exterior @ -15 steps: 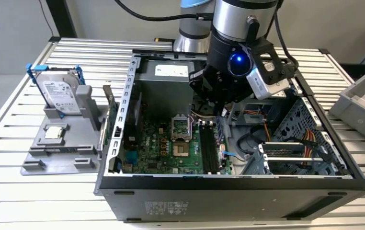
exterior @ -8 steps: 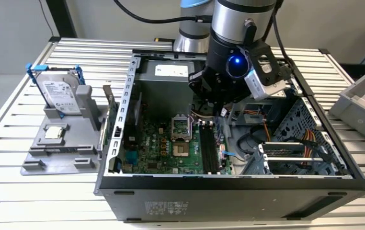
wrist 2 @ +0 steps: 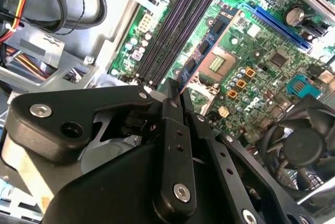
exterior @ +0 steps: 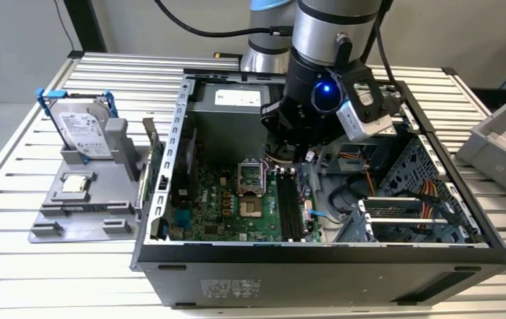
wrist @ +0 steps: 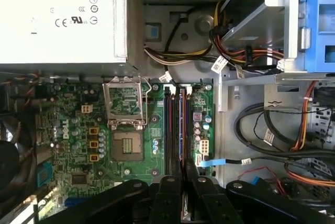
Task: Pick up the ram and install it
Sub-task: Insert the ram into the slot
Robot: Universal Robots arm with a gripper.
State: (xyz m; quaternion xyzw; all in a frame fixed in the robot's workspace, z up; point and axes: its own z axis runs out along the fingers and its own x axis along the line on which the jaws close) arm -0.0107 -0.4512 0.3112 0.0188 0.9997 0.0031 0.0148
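My gripper [exterior: 306,155] is down inside the open computer case [exterior: 324,256], just above the black memory slots [exterior: 289,203] on the green motherboard [exterior: 226,206]. In both wrist views its black fingers [wrist 2: 178,130] are shut on the ram [wrist 2: 175,85], a thin blue board with black chips. A long stretch of it sticks out beyond the fingertips. In the first wrist view the gripper [wrist: 182,176] and the ram's edge [wrist: 182,167] line up lengthwise with the memory slots [wrist: 171,130]. Whether the board touches a slot I cannot tell.
The CPU socket [wrist: 127,145] lies beside the slots, with the power supply [wrist: 57,14] behind it. Cable bundles [wrist: 272,130] and a drive cage [exterior: 412,212] crowd the other side. Outside the case a grey stand [exterior: 58,222] holds a hard drive [exterior: 85,129] and a CPU chip [exterior: 76,185].
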